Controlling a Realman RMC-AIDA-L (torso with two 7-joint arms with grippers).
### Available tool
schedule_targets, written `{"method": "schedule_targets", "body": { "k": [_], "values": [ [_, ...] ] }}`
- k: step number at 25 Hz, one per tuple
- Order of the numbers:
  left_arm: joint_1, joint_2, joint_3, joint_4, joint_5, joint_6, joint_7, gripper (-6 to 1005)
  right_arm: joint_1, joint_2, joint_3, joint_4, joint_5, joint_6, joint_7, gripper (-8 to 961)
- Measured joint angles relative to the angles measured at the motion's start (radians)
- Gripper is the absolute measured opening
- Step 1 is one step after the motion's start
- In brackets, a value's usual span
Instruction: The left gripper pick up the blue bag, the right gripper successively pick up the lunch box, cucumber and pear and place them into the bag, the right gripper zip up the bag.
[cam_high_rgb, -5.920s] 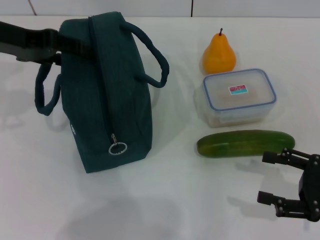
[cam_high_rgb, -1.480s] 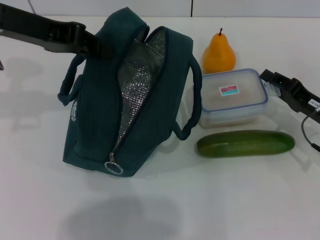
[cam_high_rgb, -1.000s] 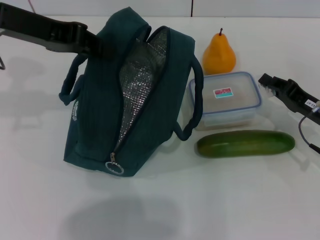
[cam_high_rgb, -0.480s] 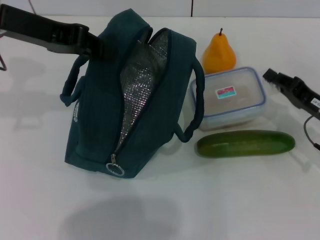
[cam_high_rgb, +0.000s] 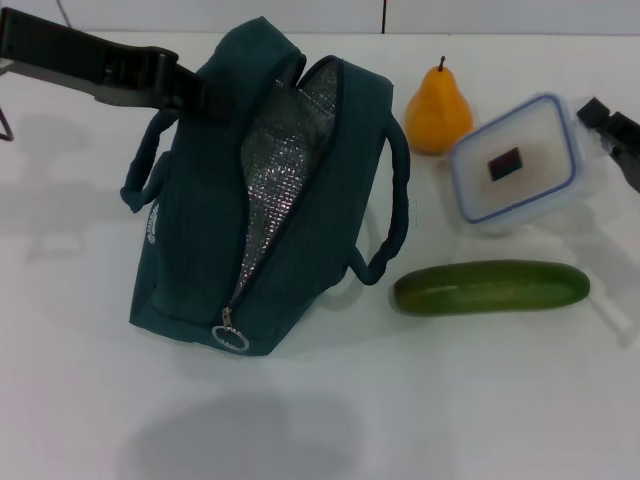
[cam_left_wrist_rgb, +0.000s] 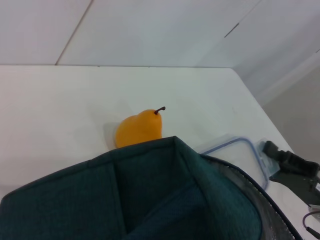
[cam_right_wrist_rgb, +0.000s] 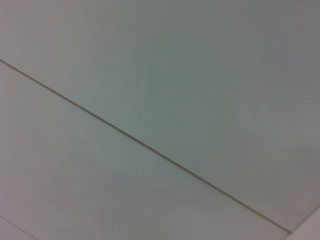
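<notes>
Lifted now: lunch box (cam_high_rgb: 520, 158) tilted up off the worktop (cam_high_rgb: 420, 400), right tool (cam_high_rgb: 606, 122) clamped on its right edge, near the pear (cam_high_rgb: 438, 110). Left tool (cam_high_rgb: 185, 88) grips the open blue bag (cam_high_rgb: 270, 190). Insertion looks next.

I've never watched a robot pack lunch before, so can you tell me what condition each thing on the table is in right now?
blue bag: unzipped, mouth open, standing on the table, held at its top by the left gripper.
lunch box: lid on, tilted up off the table, gripped at its right edge by the right gripper.
cucumber: lying flat, untouched.
pear: upright, untouched.
</notes>
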Motion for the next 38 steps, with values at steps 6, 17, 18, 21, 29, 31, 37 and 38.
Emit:
{"method": "schedule_targets", "body": {
  "k": [6, 17, 18, 21, 29, 31, 37, 38],
  "values": [
    [0.0, 0.0, 0.0, 0.0, -0.001, 0.0, 0.0, 47, -0.015, 0.0, 0.002, 0.004, 0.037, -0.046, -0.009, 93],
    [0.0, -0.003, 0.0, 0.0, -0.002, 0.0, -0.004, 47, -0.021, 0.0, 0.031, 0.007, 0.076, -0.161, -0.01, 93],
    [0.0, -0.003, 0.0, 0.0, -0.002, 0.0, -0.004, 47, -0.021, 0.0, 0.037, 0.007, 0.08, -0.176, -0.008, 93],
    [0.0, -0.004, 0.0, 0.0, -0.003, 0.0, -0.005, 47, -0.016, 0.0, 0.051, 0.008, 0.097, -0.212, 0.0, 93],
    [-0.007, -0.005, 0.0, -0.001, -0.003, 0.0, -0.006, 47, 0.021, 0.0, 0.052, 0.011, 0.147, -0.286, 0.066, 91],
    [-0.009, -0.005, 0.0, -0.001, -0.003, 0.0, -0.006, 47, 0.035, 0.0, 0.052, 0.013, 0.16, -0.306, 0.076, 91],
    [-0.014, -0.01, 0.0, -0.002, -0.003, 0.0, -0.007, 47, 0.108, 0.0, 0.051, 0.017, 0.194, -0.338, 0.117, 90],
    [-0.014, -0.012, 0.0, -0.003, -0.003, 0.0, -0.007, 47, 0.126, 0.0, 0.051, 0.019, 0.196, -0.34, 0.123, 90]
  ]
}}
